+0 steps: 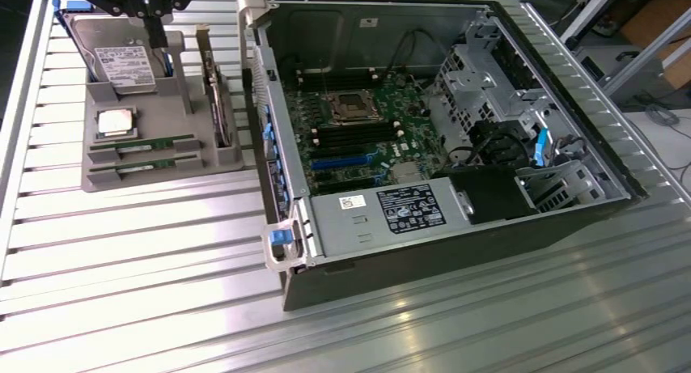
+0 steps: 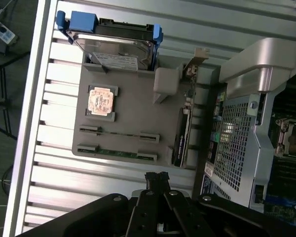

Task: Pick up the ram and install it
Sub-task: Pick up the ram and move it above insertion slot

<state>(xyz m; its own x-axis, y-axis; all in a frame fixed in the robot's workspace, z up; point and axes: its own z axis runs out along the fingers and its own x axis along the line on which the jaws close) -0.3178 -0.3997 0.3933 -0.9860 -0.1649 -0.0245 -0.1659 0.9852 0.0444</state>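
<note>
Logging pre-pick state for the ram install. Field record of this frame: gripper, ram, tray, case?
tray: grey plastic holder tray on slatted metal table
gripper: gripper shut, empty, above the tray
ram: two long thin green circuit-board sticks, inner ram stick and outer ram stick, both in tray slots
also on tray: silver hard drive with white label; square silver processor chip
case: open black computer case, on the exterior view's right of the tray
status: ram not yet picked
</note>
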